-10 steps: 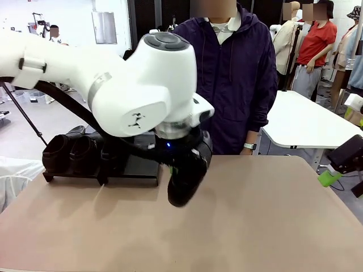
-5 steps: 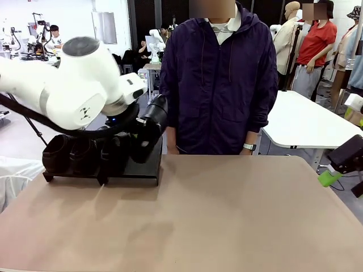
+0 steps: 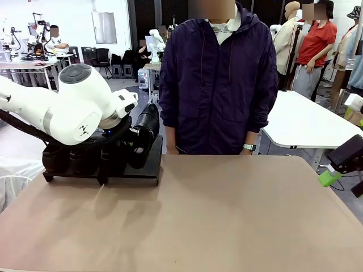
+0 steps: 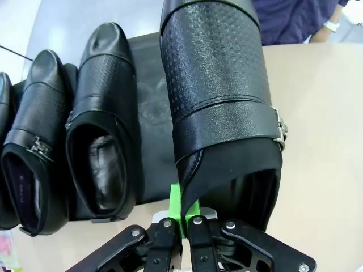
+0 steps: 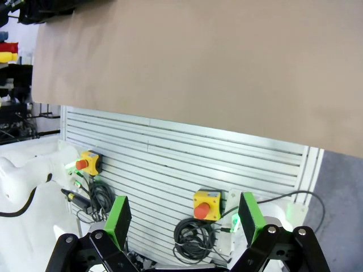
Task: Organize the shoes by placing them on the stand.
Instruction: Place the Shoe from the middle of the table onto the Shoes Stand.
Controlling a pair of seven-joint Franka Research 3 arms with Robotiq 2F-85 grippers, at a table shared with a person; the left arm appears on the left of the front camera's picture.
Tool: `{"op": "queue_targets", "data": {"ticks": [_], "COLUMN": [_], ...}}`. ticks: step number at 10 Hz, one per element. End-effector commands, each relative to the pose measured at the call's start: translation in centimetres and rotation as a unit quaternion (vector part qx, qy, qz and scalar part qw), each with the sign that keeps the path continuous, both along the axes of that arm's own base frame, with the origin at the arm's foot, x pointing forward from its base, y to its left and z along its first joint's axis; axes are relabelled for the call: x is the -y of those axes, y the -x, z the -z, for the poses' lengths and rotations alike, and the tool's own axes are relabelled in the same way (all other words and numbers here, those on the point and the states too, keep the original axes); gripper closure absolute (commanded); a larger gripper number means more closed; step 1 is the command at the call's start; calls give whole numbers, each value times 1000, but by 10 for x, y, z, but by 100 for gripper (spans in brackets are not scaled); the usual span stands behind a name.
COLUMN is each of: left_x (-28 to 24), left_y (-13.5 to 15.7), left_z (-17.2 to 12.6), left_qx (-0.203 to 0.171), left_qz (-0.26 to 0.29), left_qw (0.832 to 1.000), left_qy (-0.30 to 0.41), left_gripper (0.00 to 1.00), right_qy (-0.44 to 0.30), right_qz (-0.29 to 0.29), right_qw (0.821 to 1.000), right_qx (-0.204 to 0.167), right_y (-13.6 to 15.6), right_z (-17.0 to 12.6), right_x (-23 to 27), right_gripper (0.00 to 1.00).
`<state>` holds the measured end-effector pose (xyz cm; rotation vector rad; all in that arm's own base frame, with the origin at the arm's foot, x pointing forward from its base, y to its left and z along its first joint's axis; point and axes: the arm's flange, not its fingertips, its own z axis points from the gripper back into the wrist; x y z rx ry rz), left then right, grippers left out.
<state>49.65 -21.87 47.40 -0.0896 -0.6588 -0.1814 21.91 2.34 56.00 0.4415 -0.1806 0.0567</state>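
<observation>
four black shoes are showing in the left wrist view: one shoe [image 4: 218, 96], with a dotted upper and a strap with a metal buckle, is filling the upper centre of the frame, and three more [image 4: 105, 124] are lying side by side to its left on the matte-black stand [image 4: 150, 130], the outermost cut by the frame's left edge. the held shoe is hanging above the right-hand part of the stand and the tan tabletop [image 4: 323, 141]. the left gripper [image 4: 180, 218], at the bottom centre of that frame, is pinching the rim of the shoe's opening, its fingers [image 4: 177, 204] pressed together on the leather with a green pad showing. in the front view the same shoe [image 3: 144, 133] is sitting at the left middle of the frame, tilted, toe up, over the right end of the stand [image 3: 142, 170], with the white left arm [image 3: 74, 110] reaching in from the left edge. a person [image 3: 218, 79] in a dark purple jacket is standing behind the table at the upper centre. the right gripper [image 5: 184, 218], in its own wrist view, is holding its green-padded fingers wide apart with nothing between them, over a slatted white panel [image 5: 170, 164] carrying yellow boxes with red buttons [image 5: 205, 205].
</observation>
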Motion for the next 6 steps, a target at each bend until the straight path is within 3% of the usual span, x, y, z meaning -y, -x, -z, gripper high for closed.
{"op": "queue_targets", "data": {"ticks": [1, 3, 4, 6], "left_x": [3, 4, 1, -7], "left_y": [6, 2, -12, -29], "left_z": [-11, -1, 4, 7], "left_qx": [6, 0, -26, -22], "left_qz": [12, 5, -32, -103], "left_qw": [1000, 1000, 999, 992], "left_qy": [-11, -2, 16, 70], "left_gripper": [100, 100, 100, 100], "right_qy": [-8, -8, -8, -8], "right_qz": [-12, -12, -12, -12], "right_qw": [1000, 1000, 1000, 1000], "right_qx": [4, 4, 4, 4], "right_y": [0, 0, 0, 0], "right_z": [-1, -1, -1, -1], "right_x": [1, 1, 1, 1], "right_gripper": [0, 0, 0, 0]}}
